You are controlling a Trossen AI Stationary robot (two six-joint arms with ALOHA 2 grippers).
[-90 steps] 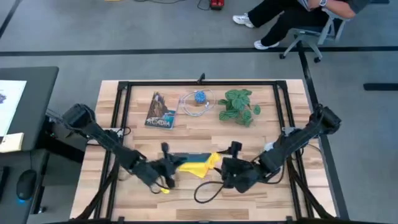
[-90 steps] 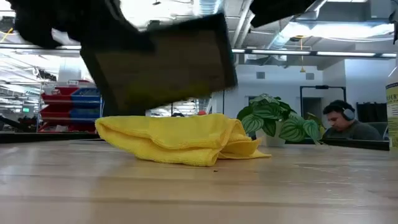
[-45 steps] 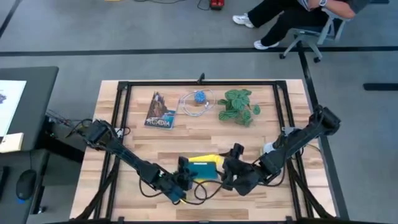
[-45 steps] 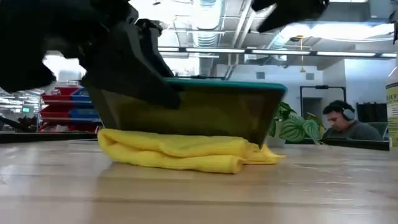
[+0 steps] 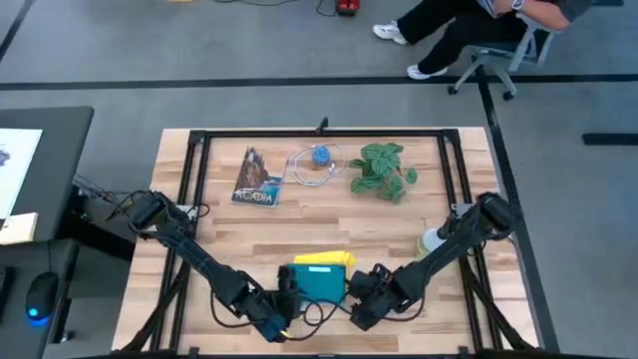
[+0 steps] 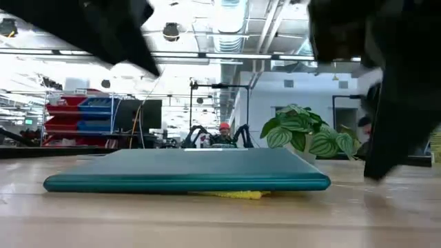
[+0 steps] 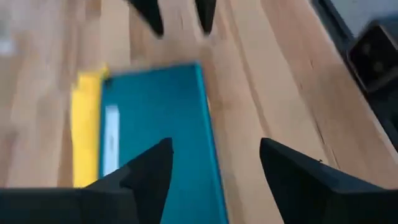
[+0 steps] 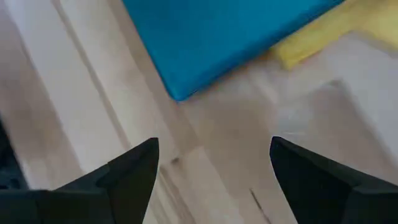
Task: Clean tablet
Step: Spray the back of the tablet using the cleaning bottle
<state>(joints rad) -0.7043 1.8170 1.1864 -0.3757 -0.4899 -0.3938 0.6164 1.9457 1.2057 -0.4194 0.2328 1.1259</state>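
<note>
You see the tablet point(image 5: 321, 281) lying flat near the table's point(image 5: 299, 214) front edge, teal side up, resting on top of the yellow cloth point(image 5: 323, 258). In the high view a strip of cloth shows past the tablet's far edge; in the low view only a sliver of yellow peeks out from under the slab.

Your left gripper point(image 5: 287, 296) sits just beside the tablet's left edge with its fingers point(image 7: 149, 177) spread apart and holding nothing — the left wrist view shows the tablet between and beyond the two dark tips, with the other arm's fingers farther off. Your right gripper point(image 5: 364, 297) is just beside the tablet's right edge, also spread wide and empty; its wrist view shows a teal corner and a fold of the cloth over bare wood.

Along the back of the table you have a printed booklet point(image 5: 256, 179), a blue ball with a coiled white cable point(image 5: 317, 160), and a small leafy plant point(image 5: 383, 170). Beyond the table, a person point(image 5: 469, 22) sits in a chair.
</note>
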